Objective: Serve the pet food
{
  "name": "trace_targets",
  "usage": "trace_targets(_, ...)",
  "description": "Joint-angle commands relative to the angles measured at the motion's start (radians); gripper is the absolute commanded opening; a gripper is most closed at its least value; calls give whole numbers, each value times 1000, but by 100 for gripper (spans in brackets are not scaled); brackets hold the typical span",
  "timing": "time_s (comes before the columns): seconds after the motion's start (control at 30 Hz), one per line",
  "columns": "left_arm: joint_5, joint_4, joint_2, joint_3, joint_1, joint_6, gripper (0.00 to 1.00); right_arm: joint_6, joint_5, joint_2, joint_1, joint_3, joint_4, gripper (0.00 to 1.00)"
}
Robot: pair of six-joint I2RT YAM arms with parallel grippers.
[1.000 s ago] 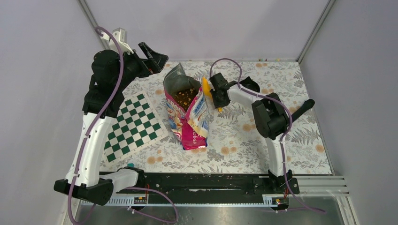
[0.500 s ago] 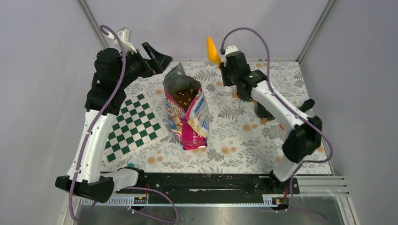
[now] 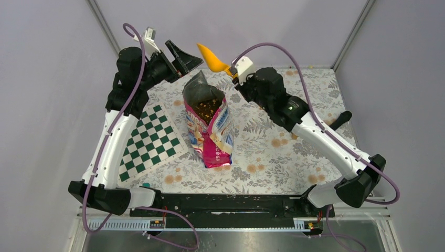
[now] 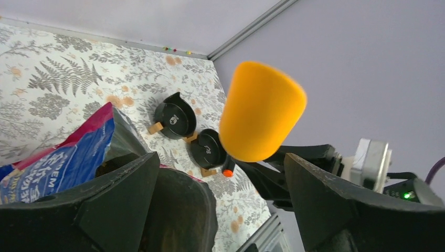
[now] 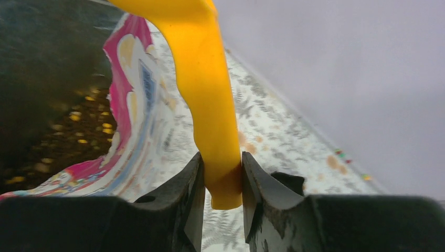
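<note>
Right hand (image 5: 220,181) high, gripping orange scoop (image 5: 210,94).

The overhead camera is fixed above and behind my arm bases and looks steeply down from a distance on the whole table (image 3: 315,105), with both arms in frame. My left wrist camera looks out through my left gripper (image 4: 220,157) toward the far right corner, with the scoop (image 4: 261,110) close ahead and the bag (image 4: 68,157) rim just below, while my right wrist camera looks along my right gripper (image 5: 220,157) at very close range, down into the bag mouth. All three views share the scoop and the bag top, and the overhead and right wrist views also share the pet food (image 3: 205,107) inside.
</note>
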Motion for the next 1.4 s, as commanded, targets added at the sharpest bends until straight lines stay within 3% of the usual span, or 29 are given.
trace_targets(0.0,51,74,-39,45,2,-61,91,-275,232,-4,66,-31,195,0)
trace_targets(0.23,43,105,-74,38,3,-98,90,-587,390,14,124,-90,498,0)
trace_targets(0.37,-5,19,-60,82,8,-91,85,-684,403,6,134,-134,627,0)
trace_targets(0.6,45,-170,16,220,10,-79,75,-903,399,15,141,-253,968,0)
trace_targets(1.03,70,-144,58,215,28,-121,69,-1070,319,13,150,-347,1142,0)
trace_targets(1.37,71,-50,17,161,50,-128,80,-1080,305,19,153,-364,1158,0)
